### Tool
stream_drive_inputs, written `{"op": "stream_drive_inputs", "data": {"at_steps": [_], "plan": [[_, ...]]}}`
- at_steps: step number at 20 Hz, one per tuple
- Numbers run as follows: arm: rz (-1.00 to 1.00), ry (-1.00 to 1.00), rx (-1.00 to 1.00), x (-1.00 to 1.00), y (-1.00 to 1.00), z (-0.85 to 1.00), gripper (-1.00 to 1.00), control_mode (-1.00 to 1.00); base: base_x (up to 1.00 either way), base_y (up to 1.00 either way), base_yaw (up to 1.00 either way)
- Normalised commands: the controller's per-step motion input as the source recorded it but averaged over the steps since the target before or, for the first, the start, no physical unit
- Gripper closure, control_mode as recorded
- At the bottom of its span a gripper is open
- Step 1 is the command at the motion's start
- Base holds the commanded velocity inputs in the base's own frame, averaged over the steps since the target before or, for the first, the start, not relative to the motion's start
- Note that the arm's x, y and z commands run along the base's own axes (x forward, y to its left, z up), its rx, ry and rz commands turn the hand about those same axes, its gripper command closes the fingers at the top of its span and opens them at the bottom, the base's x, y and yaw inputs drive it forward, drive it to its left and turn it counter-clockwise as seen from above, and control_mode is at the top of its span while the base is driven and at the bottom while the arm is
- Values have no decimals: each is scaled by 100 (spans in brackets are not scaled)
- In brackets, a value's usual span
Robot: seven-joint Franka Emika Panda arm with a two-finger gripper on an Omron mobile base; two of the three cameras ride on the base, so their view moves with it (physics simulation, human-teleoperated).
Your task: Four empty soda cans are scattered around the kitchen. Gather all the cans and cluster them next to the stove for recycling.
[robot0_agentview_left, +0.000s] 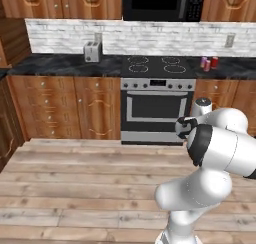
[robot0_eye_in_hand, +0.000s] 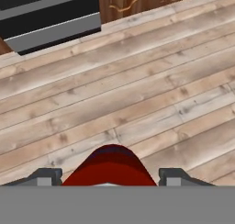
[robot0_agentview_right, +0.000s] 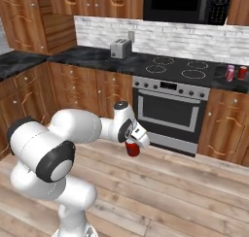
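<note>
the step in hand looks like carrying: a red soda can [robot0_agentview_right: 132, 149] sits between the fingers of the gripper [robot0_agentview_right: 133, 144], the claw closed down onto its sides, and in the hand view the can's red body [robot0_eye_in_hand: 110, 167] fills the gap between the two dark fingertips [robot0_eye_in_hand: 45, 176] with plank floor [robot0_eye_in_hand: 137, 94] beyond. three more cans, one purple, one pink and one red [robot0_agentview_right: 241, 72], already stand close together on the black counter [robot0_agentview_right: 243, 83] just beside the right edge of the stove [robot0_agentview_right: 180, 68], near the back wall. the arm is folded low in front of the base, forearm reaching forward and the hand angled down, holding the can over the floor well short of the oven front [robot0_agentview_left: 156, 108]. the next move, as i judge it, calls for getting closer to the stove, lifting the can above counter height, and setting it down upright at the stove's right edge beside the other three without knocking them. a toaster [robot0_agentview_left: 92, 52] stands on the counter left of the stove.
</note>
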Motion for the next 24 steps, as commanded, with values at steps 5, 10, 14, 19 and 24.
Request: {"op": "stream_drive_inputs", "data": {"at_steps": [5, 10, 14, 19, 24], "plan": [[0, 0, 0, 0, 0, 0, 100, 100, 35, -54, 3], [0, 0, 0, 0, 0, 0, 100, 100, 35, -54, 3], [0, 0, 0, 0, 0, 0, 100, 100, 33, -52, 2], [0, 0, 0, 0, 0, 0, 100, 100, 34, -51, 1], [0, 0, 0, 0, 0, 0, 100, 100, 33, -51, 0]]}}
